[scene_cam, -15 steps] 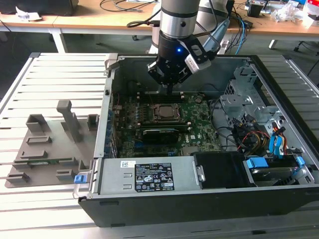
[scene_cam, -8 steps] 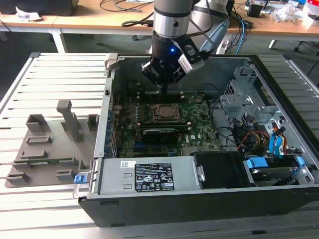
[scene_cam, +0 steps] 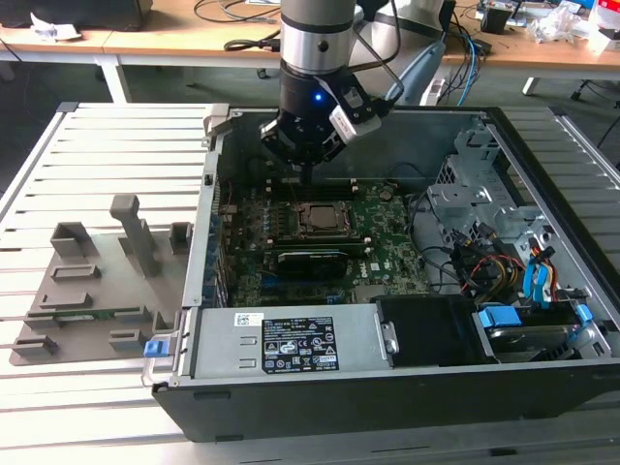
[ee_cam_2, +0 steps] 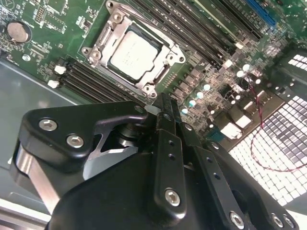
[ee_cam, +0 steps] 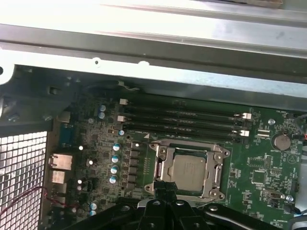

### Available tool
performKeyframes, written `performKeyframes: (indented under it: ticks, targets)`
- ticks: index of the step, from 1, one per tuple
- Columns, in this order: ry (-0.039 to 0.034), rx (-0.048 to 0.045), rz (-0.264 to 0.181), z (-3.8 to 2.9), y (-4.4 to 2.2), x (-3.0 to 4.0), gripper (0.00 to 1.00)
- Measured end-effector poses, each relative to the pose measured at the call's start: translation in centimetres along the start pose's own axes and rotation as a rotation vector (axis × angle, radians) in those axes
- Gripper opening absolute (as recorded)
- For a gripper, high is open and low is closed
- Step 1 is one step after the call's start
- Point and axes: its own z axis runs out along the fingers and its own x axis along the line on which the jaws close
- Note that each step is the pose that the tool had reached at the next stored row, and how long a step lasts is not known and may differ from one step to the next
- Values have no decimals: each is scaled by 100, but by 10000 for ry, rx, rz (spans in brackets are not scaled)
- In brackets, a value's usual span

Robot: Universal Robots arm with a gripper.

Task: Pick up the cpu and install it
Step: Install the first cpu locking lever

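While the arm stands above the opened computer case, the slatted bench carries that case and, toward the exterior view's left, a grey fixture plate with upright blocks. The case lies on its side with its interior exposed: a power supply with a label sits along the near wall, a metal drive cage with coloured cables occupies the exterior view's right, and the green motherboard covers the floor of the case.

On the motherboard, four dark memory slots run parallel beside the socket frame, and a round coin battery lies near one end of them. In both wrist views the metal frame surrounds the socket on all sides.

The cpu lies flat inside the socket frame, silvery top facing up, and it is also visible in the first wrist view seated level within the frame.

The pincer hangs just beside the socket frame, apart from the cpu. In the second wrist view its two black fingers are pressed together with nothing between them, so the pincer is closed and empty. In the exterior view the pincer points down toward the board just behind the socket
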Motion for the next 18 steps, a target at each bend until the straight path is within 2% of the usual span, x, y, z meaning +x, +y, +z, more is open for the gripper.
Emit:
performKeyframes:
  ticks: [3,5,6,7,8,12,14,18]
  targets:
    - [0,0,1,1,5,48,11]
    - [-1,-21,-1,1,11,103,11]
    - [-16,-150,-1,2,16,141,11]
    - [-24,-214,-2,3,19,166,11]
    - [-26,-236,-2,6,27,225,11]
    - [-25,-234,-2,20,56,321,11]
    - [-26,-235,-3,29,64,347,11]
    - [-24,-236,-2,99,98,391,11]
